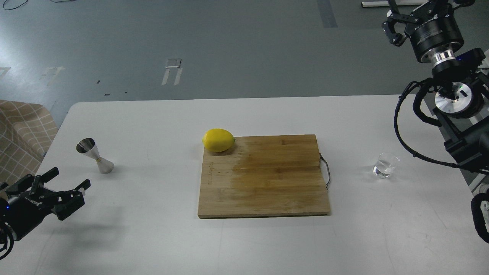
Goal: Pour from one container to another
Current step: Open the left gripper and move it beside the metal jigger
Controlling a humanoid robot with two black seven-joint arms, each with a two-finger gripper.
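Observation:
The clear glass tumbler (385, 165) stands on the white table (153, 236) at the right, with a little clear liquid in it. Far off at the left stands the steel hourglass jigger (94, 156), upright and untouched. My left gripper (68, 179) hovers low at the near left, below and left of the jigger and apart from it; it is open and empty. My right gripper (425, 15) is raised high at the top right, well above and behind the tumbler, with its fingers spread open and holding nothing.
A wooden cutting board (263, 179) with a wire handle lies in the middle of the table. A yellow lemon (218, 140) rests at its far left corner. Beige checked fabric (19, 130) shows beyond the table's left edge.

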